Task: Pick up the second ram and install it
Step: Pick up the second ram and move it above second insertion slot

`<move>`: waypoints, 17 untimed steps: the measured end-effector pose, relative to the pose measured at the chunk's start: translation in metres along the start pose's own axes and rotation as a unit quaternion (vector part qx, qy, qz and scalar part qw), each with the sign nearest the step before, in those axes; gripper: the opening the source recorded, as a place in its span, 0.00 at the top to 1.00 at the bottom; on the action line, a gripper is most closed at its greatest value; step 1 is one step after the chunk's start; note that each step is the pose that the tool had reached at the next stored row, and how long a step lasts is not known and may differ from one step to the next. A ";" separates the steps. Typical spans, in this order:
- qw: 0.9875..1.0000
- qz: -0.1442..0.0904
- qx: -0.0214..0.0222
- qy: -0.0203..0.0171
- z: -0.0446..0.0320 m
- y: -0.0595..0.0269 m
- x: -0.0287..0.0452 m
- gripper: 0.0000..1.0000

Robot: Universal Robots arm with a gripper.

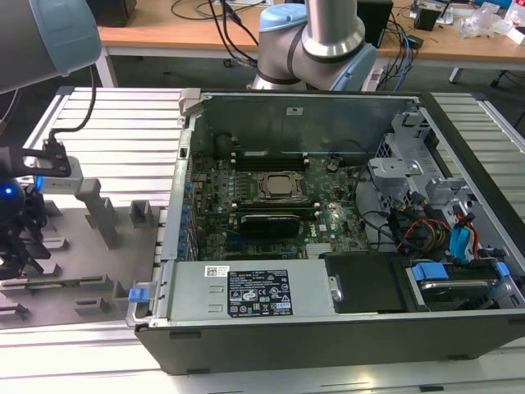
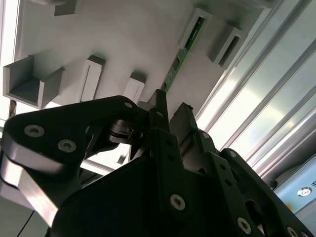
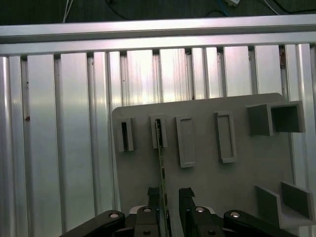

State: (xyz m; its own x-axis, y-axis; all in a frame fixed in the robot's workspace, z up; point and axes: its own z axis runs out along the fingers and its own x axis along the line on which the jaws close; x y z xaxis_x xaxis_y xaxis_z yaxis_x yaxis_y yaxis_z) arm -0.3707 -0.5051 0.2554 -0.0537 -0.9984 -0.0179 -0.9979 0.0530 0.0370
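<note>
Just beside the open computer case (image 1: pixel 328 336) lies the grey holder plate (image 1: pixel 123 258), with the second ram (image 3: pixel 160 158) standing on edge in one slot. Probably light, stiff and fragile: take the flat faces near mid-length. Gripper (image 3: pixel 172 195) spread, straddling it, not yet clamped.

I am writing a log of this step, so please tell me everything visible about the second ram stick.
The second ram is a long, thin green board. It is seen edge-on in the first wrist view, and the second wrist view shows small dark parts on its flat side. It stands on its long edge over the grey holder plate. One end sits in a slotted grey holder block and the other lies past the gripper. The fingers stand apart; whether one touches the board cannot be told.
</note>
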 end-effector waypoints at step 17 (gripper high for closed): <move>1.000 0.000 0.000 0.000 0.0210 -0.0009 0.0017 0.70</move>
State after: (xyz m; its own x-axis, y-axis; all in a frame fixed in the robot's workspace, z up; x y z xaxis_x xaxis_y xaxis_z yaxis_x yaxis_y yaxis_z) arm -0.3706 -0.5064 0.2343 -0.0535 -0.9984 -0.0177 -0.9979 0.0529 0.0371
